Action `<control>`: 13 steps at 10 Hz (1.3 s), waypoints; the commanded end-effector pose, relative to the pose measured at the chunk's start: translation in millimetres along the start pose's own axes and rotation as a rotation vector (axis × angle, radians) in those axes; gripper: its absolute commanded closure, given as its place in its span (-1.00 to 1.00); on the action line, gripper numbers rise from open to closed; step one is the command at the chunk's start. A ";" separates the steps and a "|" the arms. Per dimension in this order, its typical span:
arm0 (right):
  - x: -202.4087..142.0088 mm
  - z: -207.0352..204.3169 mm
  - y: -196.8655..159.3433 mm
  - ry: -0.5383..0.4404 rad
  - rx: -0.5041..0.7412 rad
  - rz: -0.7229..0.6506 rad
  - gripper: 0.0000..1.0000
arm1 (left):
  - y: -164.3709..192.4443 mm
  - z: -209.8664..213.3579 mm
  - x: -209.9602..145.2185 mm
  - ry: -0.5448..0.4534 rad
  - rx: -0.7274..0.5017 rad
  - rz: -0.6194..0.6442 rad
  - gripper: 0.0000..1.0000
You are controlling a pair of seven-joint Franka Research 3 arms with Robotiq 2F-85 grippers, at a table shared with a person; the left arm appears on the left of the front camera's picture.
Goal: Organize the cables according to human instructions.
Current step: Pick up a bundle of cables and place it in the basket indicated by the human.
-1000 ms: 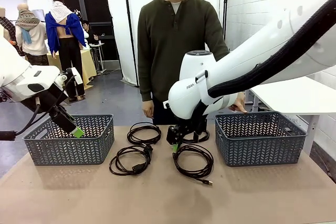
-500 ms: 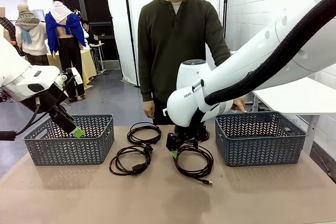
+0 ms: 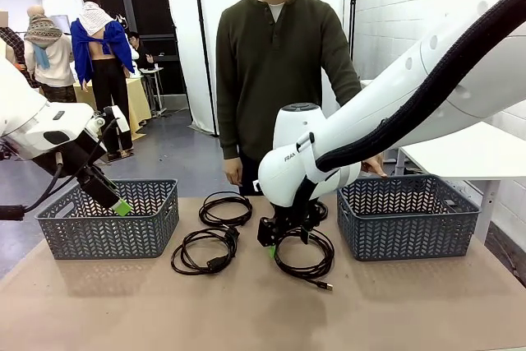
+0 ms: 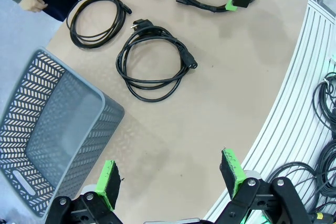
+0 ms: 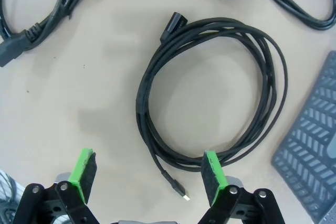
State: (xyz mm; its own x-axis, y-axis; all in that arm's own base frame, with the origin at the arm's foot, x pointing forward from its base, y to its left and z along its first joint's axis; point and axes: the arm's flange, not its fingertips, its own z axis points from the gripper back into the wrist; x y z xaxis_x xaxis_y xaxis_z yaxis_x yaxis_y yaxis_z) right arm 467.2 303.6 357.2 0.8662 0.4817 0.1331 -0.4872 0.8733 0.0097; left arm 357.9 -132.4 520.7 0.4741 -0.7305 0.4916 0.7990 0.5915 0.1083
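- We share a brown table point(image 3: 123, 310) with a person point(image 3: 275, 71) standing at its far side. A grey left basket point(image 3: 99, 236) and a grey right basket point(image 3: 407, 232) sit at its two ends.
- The right arm reaches across the middle with its elbow high and its wrist pointing straight down. The left arm holds back at its own end.
- Four cables lie in loose coils between the baskets: the far-left cable point(image 4: 73, 22), the near-left cable point(image 4: 122, 61), the far-right cable point(image 5: 294, 9) and the near-right cable point(image 5: 140, 100).
- The left gripper point(image 4: 170, 179) hangs tilted by the left basket, its jaws spread wide and empty.
- The right gripper point(image 5: 147, 169) hangs low over the near-right cable, fully spread and holding nothing. One green pad overlaps the coil's near arc and the other is over bare table. We cannot tell whether that first pad touches the cord.
- We judge the step to be picking up this coil.
- To do it well, we should lower until the pads meet the table and gather every strand between them, not just the outer one.
- The loose tail with its small plug point(image 5: 184, 198) could snag, so a straight lift looks safest.
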 end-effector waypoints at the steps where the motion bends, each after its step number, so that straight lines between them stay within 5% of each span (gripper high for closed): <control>1: 0.2 2.8 -0.7 -0.005 -0.001 0.005 -1.00 | 2.1 -1.5 0.3 -0.006 0.010 -0.002 -1.00; 13: 3.1 -26.7 -0.9 -0.005 -0.035 -0.018 -1.00 | 2.1 -1.5 0.3 -0.006 0.010 -0.002 -1.00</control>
State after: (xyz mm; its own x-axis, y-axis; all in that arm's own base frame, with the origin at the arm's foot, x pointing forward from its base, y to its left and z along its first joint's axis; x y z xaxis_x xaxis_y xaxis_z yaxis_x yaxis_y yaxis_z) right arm 470.9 302.2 337.8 0.8686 0.4825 0.1126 -0.4864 0.8737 0.0087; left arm 357.9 -132.4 520.7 0.4740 -0.7305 0.4916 0.7990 0.5915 0.1083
